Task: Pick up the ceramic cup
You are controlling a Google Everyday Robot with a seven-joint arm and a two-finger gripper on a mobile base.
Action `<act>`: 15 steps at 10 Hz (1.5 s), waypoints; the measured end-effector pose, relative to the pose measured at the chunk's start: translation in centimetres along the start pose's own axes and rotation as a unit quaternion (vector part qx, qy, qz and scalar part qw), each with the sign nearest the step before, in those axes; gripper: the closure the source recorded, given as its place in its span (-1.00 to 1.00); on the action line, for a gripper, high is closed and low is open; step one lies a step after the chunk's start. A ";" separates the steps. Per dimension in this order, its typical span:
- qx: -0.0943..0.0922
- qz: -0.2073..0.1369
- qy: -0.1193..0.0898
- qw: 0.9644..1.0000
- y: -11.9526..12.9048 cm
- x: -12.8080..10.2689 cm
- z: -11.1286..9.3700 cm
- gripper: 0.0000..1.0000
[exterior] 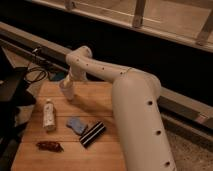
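Observation:
The small white ceramic cup point(66, 91) stands near the far left edge of the wooden table point(102, 102). My gripper point(68, 81) is at the end of the white arm point(100, 70), which reaches in from the right. The gripper sits right at the top of the cup, and most of the cup's rim is still visible. The frame does not show whether the gripper touches the cup.
A white squeeze tube point(48, 114) lies left of centre. A blue pad point(76, 124), a black striped object point(92, 134) and a reddish-brown packet point(50, 146) lie nearer the front. Black equipment point(11, 97) and cables point(36, 70) are at the left. The arm's large body point(137, 125) covers the table's right side.

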 end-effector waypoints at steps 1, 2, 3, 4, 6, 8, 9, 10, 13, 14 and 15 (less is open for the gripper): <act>0.002 0.000 0.001 1.000 0.0 0.0 0.4 -0.59; 0.004 0.000 0.003 1.000 0.1 0.1 0.9 -0.47; 0.005 0.000 0.004 1.000 0.2 0.2 1.0 -0.23; 0.006 0.000 0.006 1.000 0.2 0.2 1.1 -0.07; 0.005 -0.002 0.007 1.000 0.2 0.3 1.1 0.37; 0.005 -0.003 0.006 1.000 0.4 0.2 0.6 0.54; 0.006 -0.005 0.005 1.000 0.5 0.1 0.2 0.60; 0.009 -0.006 0.002 1.000 0.6 -0.1 -0.5 0.74; 0.019 -0.014 -0.006 1.000 1.0 -0.7 -4.3 0.96; 0.019 -0.015 -0.008 1.000 1.1 -0.8 -4.7 0.96; 0.019 -0.017 -0.009 1.000 1.2 -0.7 -5.1 0.96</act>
